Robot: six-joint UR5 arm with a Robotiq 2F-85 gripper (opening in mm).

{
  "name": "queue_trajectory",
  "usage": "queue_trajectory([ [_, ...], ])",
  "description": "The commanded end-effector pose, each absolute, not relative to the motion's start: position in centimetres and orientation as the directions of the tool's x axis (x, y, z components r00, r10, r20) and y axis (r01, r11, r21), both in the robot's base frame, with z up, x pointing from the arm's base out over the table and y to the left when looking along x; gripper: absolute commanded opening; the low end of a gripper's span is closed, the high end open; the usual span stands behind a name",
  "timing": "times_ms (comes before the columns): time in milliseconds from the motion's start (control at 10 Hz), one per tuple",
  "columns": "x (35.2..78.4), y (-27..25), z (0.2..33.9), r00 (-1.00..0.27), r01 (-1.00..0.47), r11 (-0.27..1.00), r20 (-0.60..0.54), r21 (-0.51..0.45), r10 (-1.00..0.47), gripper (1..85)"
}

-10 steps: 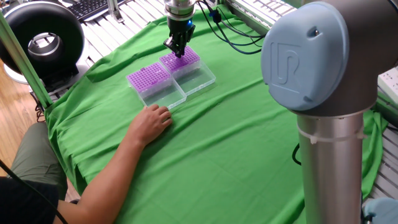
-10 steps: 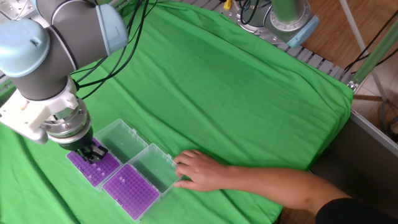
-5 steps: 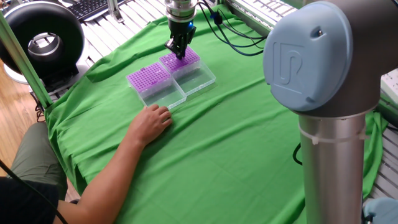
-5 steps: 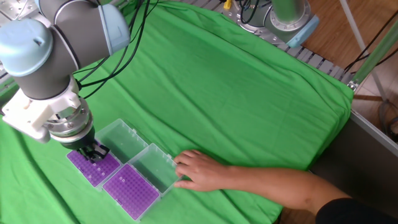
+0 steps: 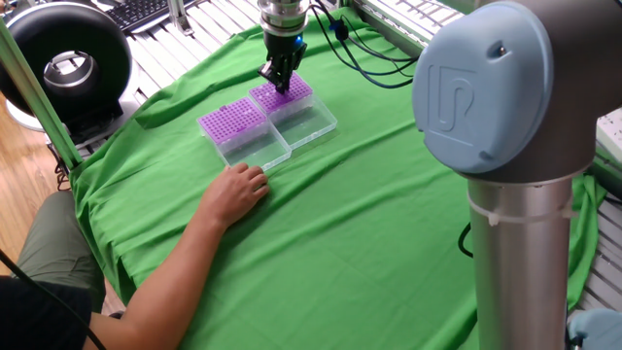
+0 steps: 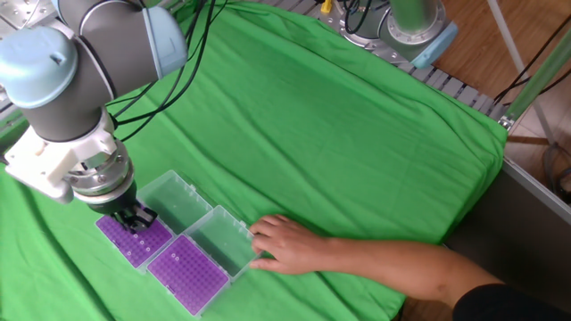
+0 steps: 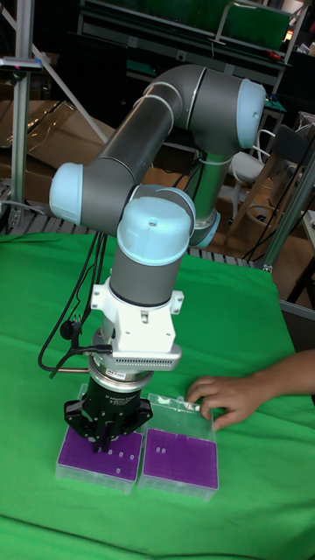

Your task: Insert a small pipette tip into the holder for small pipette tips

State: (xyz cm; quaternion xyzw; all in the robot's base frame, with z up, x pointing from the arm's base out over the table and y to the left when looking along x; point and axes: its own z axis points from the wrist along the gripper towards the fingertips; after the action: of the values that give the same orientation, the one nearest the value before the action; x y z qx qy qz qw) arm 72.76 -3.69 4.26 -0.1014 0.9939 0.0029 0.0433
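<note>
Two purple pipette tip holders lie side by side with their clear lids folded open. My gripper (image 5: 277,82) points straight down over the far holder (image 5: 292,93), its fingertips just above the purple top. From the other side, the gripper (image 6: 136,218) hangs over that holder (image 6: 134,245), next to the second holder (image 6: 187,272). In the tall view the gripper (image 7: 103,444) stands over the left holder (image 7: 109,461). The fingers are close together. The small pipette tip is too small to make out, so I cannot tell whether one is held.
A person's hand (image 5: 238,192) rests on the green cloth against the open lid (image 5: 255,148) of the near holder (image 5: 233,120); the forearm runs to the front left. The arm's grey base column (image 5: 515,262) stands at the right. Cables (image 5: 364,53) trail behind the holders.
The gripper and wrist have stayed still over the far holder. The hand and both holders have stayed in place.
</note>
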Motion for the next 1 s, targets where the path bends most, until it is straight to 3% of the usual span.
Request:
queue_trajectory([
  [0,72.91,-3.51,4.31,-0.977,-0.191,0.981,-0.095,0.01,-0.189,16.0],
  [400,73.08,-3.81,4.3,-0.972,-0.212,0.977,-0.115,0.037,-0.207,13.0],
  [700,72.8,-4.3,4.74,-0.977,-0.19,0.982,-0.101,0.011,-0.188,1.0],
  [900,72.63,-4.34,4.89,-0.979,-0.184,0.983,-0.096,0.006,-0.182,1.0],
])
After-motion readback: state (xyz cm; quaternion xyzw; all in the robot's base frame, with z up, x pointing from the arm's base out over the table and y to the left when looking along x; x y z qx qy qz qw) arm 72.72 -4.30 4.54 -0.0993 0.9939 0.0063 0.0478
